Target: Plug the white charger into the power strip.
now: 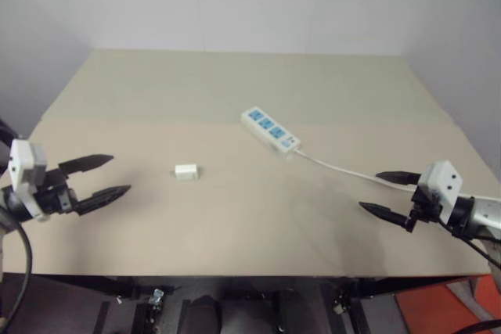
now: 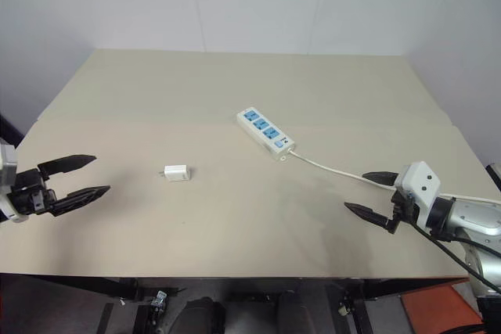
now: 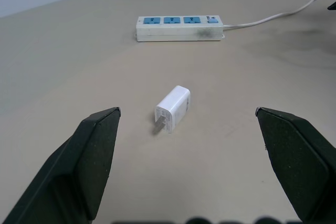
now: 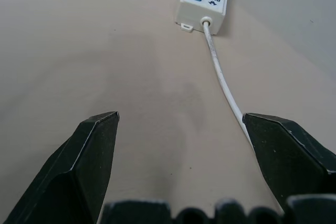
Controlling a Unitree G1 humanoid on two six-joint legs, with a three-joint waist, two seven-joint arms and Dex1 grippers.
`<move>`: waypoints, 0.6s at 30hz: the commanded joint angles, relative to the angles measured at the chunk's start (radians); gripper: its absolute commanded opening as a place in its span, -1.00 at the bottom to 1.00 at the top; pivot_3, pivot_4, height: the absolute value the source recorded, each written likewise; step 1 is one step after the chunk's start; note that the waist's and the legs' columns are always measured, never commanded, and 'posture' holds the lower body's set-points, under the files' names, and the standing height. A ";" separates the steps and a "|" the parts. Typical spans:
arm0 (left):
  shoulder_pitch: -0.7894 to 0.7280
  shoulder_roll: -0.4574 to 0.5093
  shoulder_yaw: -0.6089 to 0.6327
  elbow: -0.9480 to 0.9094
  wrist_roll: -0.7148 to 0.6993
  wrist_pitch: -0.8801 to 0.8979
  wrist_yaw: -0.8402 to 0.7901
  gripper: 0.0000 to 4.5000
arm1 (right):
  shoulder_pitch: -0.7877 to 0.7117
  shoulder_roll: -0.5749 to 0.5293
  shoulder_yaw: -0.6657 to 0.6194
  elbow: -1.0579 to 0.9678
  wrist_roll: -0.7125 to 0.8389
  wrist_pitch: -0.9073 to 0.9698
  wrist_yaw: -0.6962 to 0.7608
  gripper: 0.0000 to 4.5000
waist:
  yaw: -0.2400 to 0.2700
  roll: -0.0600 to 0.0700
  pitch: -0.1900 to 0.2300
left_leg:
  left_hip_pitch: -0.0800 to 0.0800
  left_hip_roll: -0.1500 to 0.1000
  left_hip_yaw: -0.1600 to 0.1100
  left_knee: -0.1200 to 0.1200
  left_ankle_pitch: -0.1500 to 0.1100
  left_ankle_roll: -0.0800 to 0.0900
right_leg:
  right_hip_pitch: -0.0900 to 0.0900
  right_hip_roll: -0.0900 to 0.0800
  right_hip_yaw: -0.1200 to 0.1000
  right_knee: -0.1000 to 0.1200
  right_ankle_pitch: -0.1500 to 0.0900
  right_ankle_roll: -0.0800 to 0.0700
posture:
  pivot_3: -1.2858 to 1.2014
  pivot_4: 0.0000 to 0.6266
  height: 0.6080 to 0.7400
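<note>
On the tan desk [image 1: 235, 224], near its middle: white charger [image 1: 185, 171] lying flat, prongs too small to make out from the head view, plainer from the left wrist. Farther back and well apart — power strip [image 1: 270, 130], set diagonally, cord [image 1: 344, 168] trailing toward the right edge and partly hidden behind the right claw [image 1: 389, 192]. Left claw [image 1: 103, 177] spread wide and empty, hovering short of the charger. Right claw likewise wide open, gripping nothing, with the cord running just beside one finger.

Head views looked down over the surface [image 1: 235, 217]; both wrist views sat low, sharing the power strip [image 3: 180, 28].
</note>
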 commanded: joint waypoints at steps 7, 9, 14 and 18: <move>-0.008 0.000 0.001 -0.024 -0.018 -0.008 0.009 1.00 | -0.019 -0.013 -0.027 -0.014 -0.011 -0.009 -0.011 0.98 | 0.000 0.000 0.000 | 0.000 0.000 0.000 0.000 0.000 0.000 | 0.000 0.000 0.000 0.000 0.000 0.000 | 0.03 -0.52 1.00; -0.008 -0.001 0.000 -0.023 -0.018 -0.010 0.010 1.00 | -0.019 -0.012 -0.028 -0.013 -0.013 -0.010 -0.012 0.98 | 0.000 0.000 0.000 | 0.000 0.000 0.000 0.000 0.000 0.000 | 0.000 0.000 0.000 0.000 0.000 0.000 | 0.03 -0.52 1.00; -0.013 -0.006 -0.004 -0.024 -0.018 -0.012 0.017 1.00 | -0.025 -0.011 -0.025 -0.012 -0.015 -0.006 -0.013 0.98 | 0.000 0.000 0.000 | 0.000 0.000 0.000 0.000 0.000 0.000 | 0.000 0.000 0.000 0.000 0.000 0.000 | 0.03 -0.52 1.00; -0.016 -0.009 -0.009 -0.023 -0.018 -0.014 0.020 1.00 | -0.027 -0.008 -0.026 -0.015 -0.017 -0.003 -0.013 0.98 | 0.000 0.000 0.000 | 0.000 0.000 0.000 0.000 0.000 0.000 | 0.000 0.000 0.000 0.000 0.000 0.000 | 0.03 -0.52 1.00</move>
